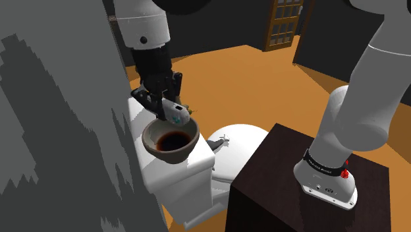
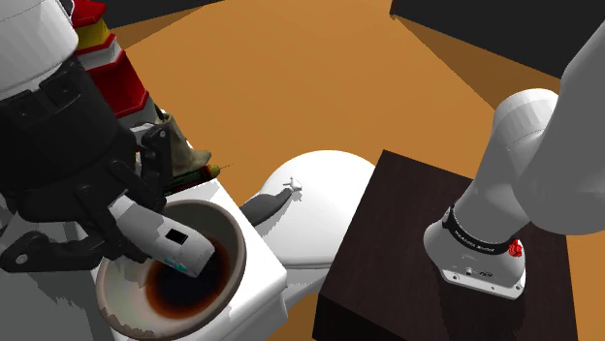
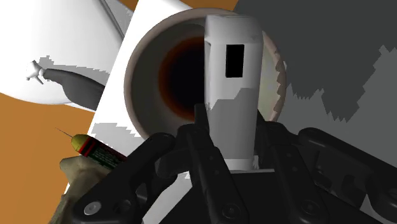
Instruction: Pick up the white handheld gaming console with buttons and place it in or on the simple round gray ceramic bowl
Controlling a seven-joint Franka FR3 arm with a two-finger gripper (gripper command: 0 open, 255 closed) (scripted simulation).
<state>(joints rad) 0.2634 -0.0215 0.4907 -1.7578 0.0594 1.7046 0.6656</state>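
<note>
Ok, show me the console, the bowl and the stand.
console (image 2: 151, 227), second exterior view, white body beside its black square.
bowl (image 1: 172, 155), shoulder view, outer wall below the rim.
stand (image 1: 271, 168), shoulder view, dark top face.

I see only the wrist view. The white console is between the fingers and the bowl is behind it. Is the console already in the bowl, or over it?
Observer: Over it. In the shoulder view the console hangs just above the rim of the bowl.
Operator: Which way is it tilted?
Observer: In the second exterior view the gripper holds it slanted, teal buttons at the low end.
Operator: What is behind the gripper?
Observer: In that view, a red, yellow and white striped object.
</note>
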